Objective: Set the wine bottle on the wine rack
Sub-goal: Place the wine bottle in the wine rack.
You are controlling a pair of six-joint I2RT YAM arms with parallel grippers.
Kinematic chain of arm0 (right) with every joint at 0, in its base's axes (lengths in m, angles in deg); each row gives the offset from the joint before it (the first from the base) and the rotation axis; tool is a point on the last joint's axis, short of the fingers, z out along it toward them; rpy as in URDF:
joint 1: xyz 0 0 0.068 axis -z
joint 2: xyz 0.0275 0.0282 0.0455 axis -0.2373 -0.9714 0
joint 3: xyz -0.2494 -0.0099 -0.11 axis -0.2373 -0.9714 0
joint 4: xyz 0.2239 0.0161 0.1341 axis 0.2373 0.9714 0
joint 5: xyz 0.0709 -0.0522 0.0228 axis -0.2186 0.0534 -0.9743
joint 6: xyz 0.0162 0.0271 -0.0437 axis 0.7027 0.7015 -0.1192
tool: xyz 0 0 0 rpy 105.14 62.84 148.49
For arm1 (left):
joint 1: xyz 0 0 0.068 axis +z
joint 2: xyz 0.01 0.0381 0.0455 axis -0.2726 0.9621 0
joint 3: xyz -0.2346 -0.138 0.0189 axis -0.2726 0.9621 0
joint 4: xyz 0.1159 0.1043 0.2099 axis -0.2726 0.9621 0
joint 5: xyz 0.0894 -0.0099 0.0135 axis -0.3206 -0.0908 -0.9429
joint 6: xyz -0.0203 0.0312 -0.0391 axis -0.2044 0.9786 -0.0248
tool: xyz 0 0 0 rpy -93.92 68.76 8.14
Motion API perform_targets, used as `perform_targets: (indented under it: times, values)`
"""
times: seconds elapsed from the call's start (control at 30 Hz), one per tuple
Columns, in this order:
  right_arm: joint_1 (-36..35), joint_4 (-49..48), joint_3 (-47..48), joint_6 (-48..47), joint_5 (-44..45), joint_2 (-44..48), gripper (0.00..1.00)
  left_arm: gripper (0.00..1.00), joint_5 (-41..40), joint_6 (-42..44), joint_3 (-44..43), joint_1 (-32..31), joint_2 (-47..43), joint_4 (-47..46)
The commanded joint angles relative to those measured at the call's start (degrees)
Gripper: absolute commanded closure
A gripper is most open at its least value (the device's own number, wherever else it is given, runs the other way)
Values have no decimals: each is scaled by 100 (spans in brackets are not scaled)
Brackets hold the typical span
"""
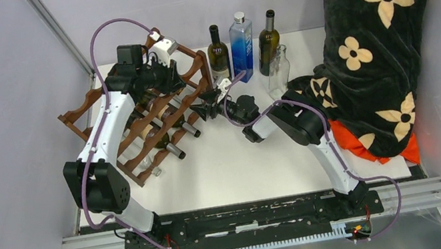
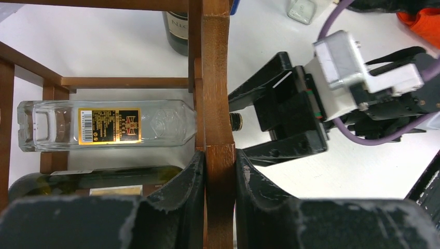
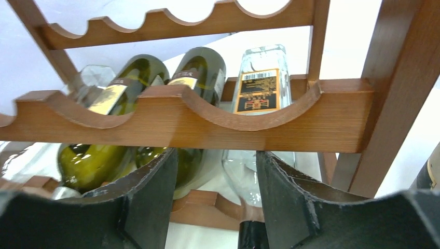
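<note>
While the left gripper (image 2: 218,163) is squeezing the wine rack (image 2: 215,62), the wine bottle (image 2: 119,124) is lying inside. The right gripper (image 3: 217,163) is hanging loose around its neck.

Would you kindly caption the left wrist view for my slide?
Left tool clamps the reddish-brown wooden wine rack; right tool, open, flanks the cap of the racked clear square glass bottle.

A black flowered blanket (image 1: 377,24) covers orange cloth (image 1: 349,135) on the white table (image 1: 244,161), a blue bottle (image 1: 242,45) upright nearby.
</note>
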Motion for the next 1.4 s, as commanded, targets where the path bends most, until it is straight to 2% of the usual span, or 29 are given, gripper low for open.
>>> perform_targets:
  times: [0.0,0.07,0.2,0.43,0.57,0.67,0.8,0.9,1.07,1.2,1.37]
  values:
    - [103,-890,-327,-89,-549,766,36,72,219,-644,7,-109,45,-185]
    - [145,-900,-502,-140,-732,924,34,69,99,-715,20,-108,6,-205]
    - [192,-737,-878,-244,-1076,1271,32,54,-249,-909,86,-108,-128,-309]
    - [223,-244,-1735,-434,-1810,2126,31,22,-1226,-1269,41,-108,-609,-598]
    - [317,434,-2161,-625,-2363,2768,30,11,-1590,-1550,69,-106,-1038,-930]
    - [433,1520,-2283,-1071,-2822,3325,30,7,-1729,-1961,115,-109,-1313,-1111]
    - [625,3850,-1974,-2212,-3212,4017,28,2,-1589,-2795,89,-108,-1566,-1269]
    - [817,5943,-1505,-3381,-3244,4537,23,0,-1457,-3374,104,-108,-1743,-1379]
    - [1189,8659,-715,-4925,-3006,5172,11,0,-1573,-3989,720,-109,-2385,-1997]
    - [1747,9549,-175,-5002,-2839,5561,3,0,-1698,-4541,1179,-108,-2847,-2382]
    - [2186,9723,133,-4946,-2160,6062,2,0,-1470,-5039,1338,-108,-3086,-2342]
